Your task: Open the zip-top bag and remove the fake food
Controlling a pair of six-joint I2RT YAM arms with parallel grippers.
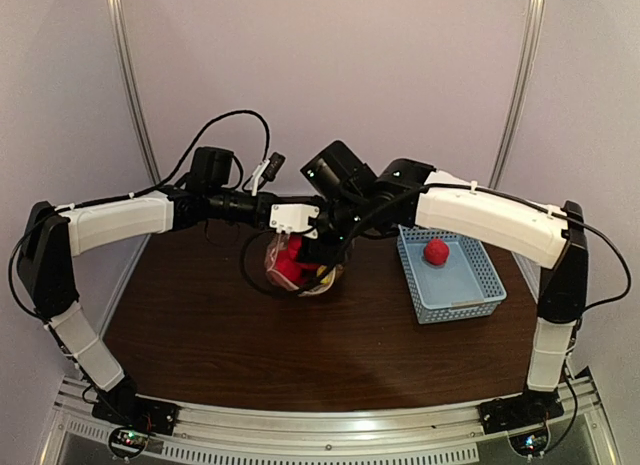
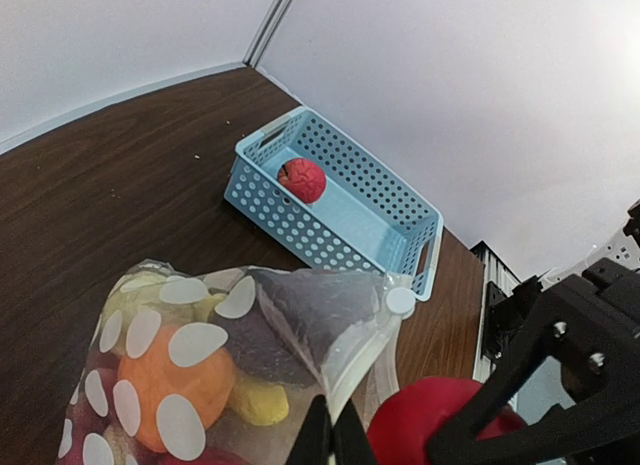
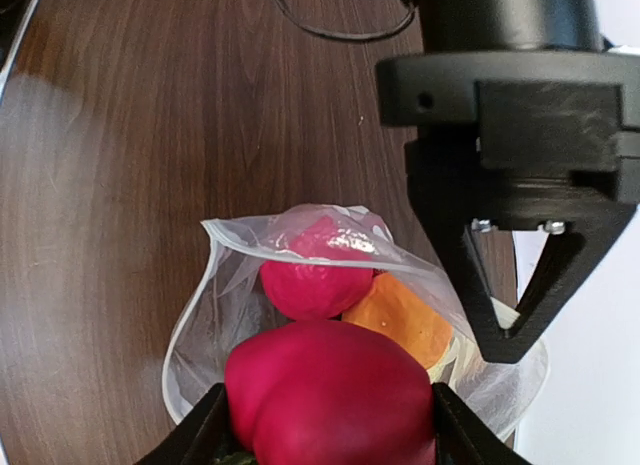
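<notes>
Top external view: work across the dark wood table [image 1: 230,355] from left to right.

Start with the left gripper [image 2: 336,437]. Its jaws are fully closed, pinching the rim of the zip-top bag [image 2: 290,310] at the white zip strip [image 2: 358,353]. The bag hangs from that pinch over the middle of the table, with its mouth open and facing up. You cannot tell whether its bottom rests on the table.

Check the bag contents in the left wrist view. Through the dotted plastic you see 1 orange fruit [image 2: 160,380], 1 yellow fruit [image 2: 255,403] just beside it, and 1 dark purple fruit [image 2: 262,337] next to both. The right wrist view adds 1 smaller red fruit [image 3: 315,277] lying lower in the bag, touching the orange one.

Move on to the right gripper [image 3: 328,437]. It reaches down into the bag mouth from above. Its jaws stand partly open and press against both sides of the large red fruit [image 3: 330,385], which fills the gap between them. That fruit sits at the bag mouth, above the other pieces and just beside the left gripper's pinch.

Finish at the right side of the table. The light-blue basket [image 2: 300,230] stands on the table, apart from the bag. It holds 1 red fruit [image 2: 301,179], which lies toward the basket's far end as seen from above.
</notes>
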